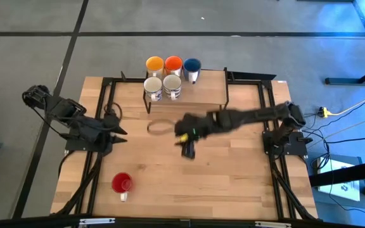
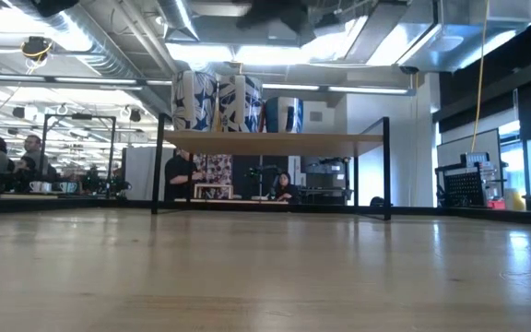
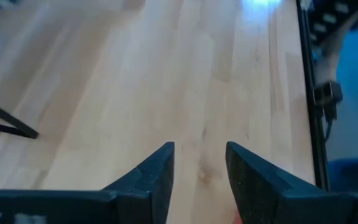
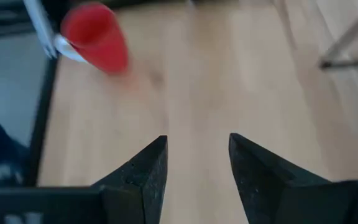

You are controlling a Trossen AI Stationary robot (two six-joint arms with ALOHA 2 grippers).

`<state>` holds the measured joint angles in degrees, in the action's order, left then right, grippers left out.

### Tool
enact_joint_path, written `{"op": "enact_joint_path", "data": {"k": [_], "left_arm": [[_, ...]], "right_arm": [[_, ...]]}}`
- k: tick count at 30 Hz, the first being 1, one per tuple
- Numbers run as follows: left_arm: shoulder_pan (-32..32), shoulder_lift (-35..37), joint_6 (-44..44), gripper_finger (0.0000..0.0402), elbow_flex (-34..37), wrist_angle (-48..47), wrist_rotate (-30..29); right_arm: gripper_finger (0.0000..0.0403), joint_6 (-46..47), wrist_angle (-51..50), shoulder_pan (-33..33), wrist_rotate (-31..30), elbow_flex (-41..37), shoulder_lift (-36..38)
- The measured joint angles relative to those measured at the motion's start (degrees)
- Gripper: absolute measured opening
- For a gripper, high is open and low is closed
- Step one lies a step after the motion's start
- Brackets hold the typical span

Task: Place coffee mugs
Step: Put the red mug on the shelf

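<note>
While both end effectors, left (image 1: 120, 131) & right (image 1: 187, 151), hang unclenched & empty, red mug (image 1: 122, 183) stands upright, handle toward table's near edge.

Upper centre: yellow mug (image 1: 154, 64), orange mug (image 1: 173, 64), dark blue mug (image 1: 192, 66), two blue-patterned white mugs (image 1: 162, 85); lower left, red mug (image 1: 121, 183).

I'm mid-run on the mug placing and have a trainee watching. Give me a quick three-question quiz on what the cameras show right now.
1. How many mugs stand on the raised shelf?
2. True or false: the right gripper is shut on the red mug.
3. Which mug is still down on the table? A) yellow B) red C) dark blue

Key:
1. Five: yellow, orange, dark blue, two patterned white.
2. False: its fingers are apart, nothing between them.
3. B.
</note>
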<state>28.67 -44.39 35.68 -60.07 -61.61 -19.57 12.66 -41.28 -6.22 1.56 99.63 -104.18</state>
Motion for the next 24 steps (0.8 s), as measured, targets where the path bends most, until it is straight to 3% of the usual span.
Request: {"op": "enact_joint_path", "data": {"k": [6, 10, 17, 24], "left_arm": [[0.0, -5.2, -1.8, 0.0168, 0.0, 0.0, 5.7], [0.3, -9.5, -3.3, 0.0169, 0.0, 0.0, 11.9], [5.8, -16.0, -4.3, 0.0169, 0.0, 0.0, 16.8], [10.8, -22.7, -1.9, 0.0169, 0.0, 1.2, 17.1]], "right_arm": [[0.0161, 10.7, 18.6, -10.7, -11.5, -8.6, -0.3], [0.0161, 19.2, 24.5, -15.4, -17.3, -13.3, -0.6], [0.0161, 33.2, 24.8, -20.6, -21.5, -18.3, -0.6], [0.0161, 34.6, 24.8, -22.0, -27.5, -19.8, -0.6]]}}
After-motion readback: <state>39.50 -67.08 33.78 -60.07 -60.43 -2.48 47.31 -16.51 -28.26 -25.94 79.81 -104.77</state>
